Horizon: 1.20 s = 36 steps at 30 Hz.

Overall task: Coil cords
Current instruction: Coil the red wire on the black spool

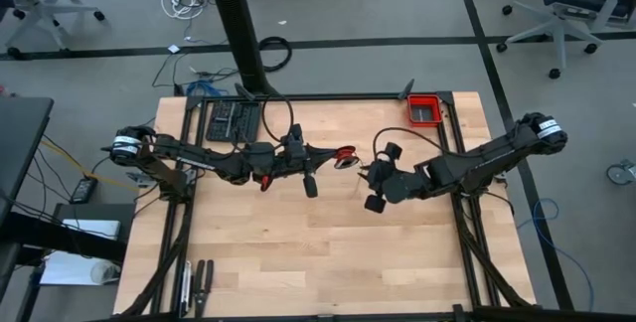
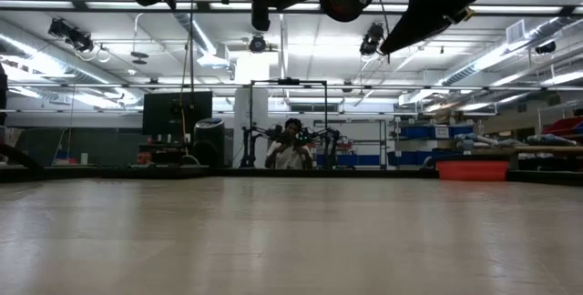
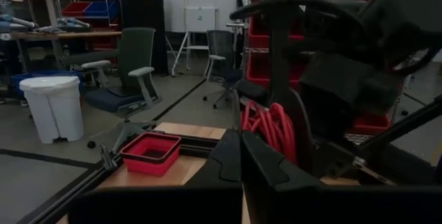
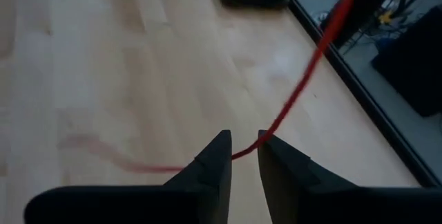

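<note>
The red cord is partly wound into a small coil (image 1: 345,153) that hangs above the table's middle. My left gripper (image 1: 334,156) reaches in level from the table's left and is shut at the coil (image 3: 273,124). A loose strand (image 4: 304,79) leaves the coil and runs through the gap between the fingertips of my right gripper (image 4: 243,141). That gripper is open and comes in from the table's right, slanting down, close to the coil (image 1: 364,170). Beyond its fingers the strand trails blurred over the wood (image 4: 117,158). My left gripper is shut on the red coil, coming at it level from the table's left. Its own fingers (image 3: 228,162) hide which turns they hold. The coil's loops (image 3: 280,131) stand just past the fingertips, clear of the table. My right gripper has the strand (image 4: 273,124) passing between its open fingertips; I cannot tell whether either finger touches it.
A red bin (image 1: 425,110) sits at the table's far right corner. A black slotted block (image 1: 231,120) and a black cable loop (image 1: 279,113) lie at the far left. Dark tools (image 1: 197,280) rest at the near left edge. A person shows far behind the table (image 2: 291,145).
</note>
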Available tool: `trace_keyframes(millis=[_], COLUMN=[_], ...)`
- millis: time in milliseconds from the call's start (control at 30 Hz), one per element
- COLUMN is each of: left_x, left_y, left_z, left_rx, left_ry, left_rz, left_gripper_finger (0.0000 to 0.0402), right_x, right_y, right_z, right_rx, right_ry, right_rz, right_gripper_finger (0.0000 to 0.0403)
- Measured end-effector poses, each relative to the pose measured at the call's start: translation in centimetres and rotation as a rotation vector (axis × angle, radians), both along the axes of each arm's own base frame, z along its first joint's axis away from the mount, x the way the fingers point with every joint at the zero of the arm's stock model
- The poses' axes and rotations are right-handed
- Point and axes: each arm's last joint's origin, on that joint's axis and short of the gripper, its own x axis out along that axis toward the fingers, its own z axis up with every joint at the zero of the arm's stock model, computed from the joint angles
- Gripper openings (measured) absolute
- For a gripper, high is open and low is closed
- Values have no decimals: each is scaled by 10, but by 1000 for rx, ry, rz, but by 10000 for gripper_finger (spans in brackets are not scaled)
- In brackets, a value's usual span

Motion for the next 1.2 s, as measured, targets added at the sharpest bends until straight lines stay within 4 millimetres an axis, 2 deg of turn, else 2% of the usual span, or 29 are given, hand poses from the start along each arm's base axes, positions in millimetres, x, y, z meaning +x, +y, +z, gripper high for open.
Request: trace_keyframes(millis=[567,800,967,1200], left_x=[0,0,0,0], left_y=[0,0,0,0], left_z=[0,0,0,1], left_rx=[0,0,0,-44], left_ry=[-3,-3,-2,-27], left_rz=[0,0,0,0], left_gripper_finger=[0,0,0,0], right_x=[-6,-6,-6,1], right_y=[0,0,0,-2], right_z=[-32,-32,-33,-37], right_rx=[-2,-3,-12,-30], right_ry=[-46,-45,-33,-51], right_rz=[-16,-17,-13,-37], right_gripper_finger=[54,44,7,3])
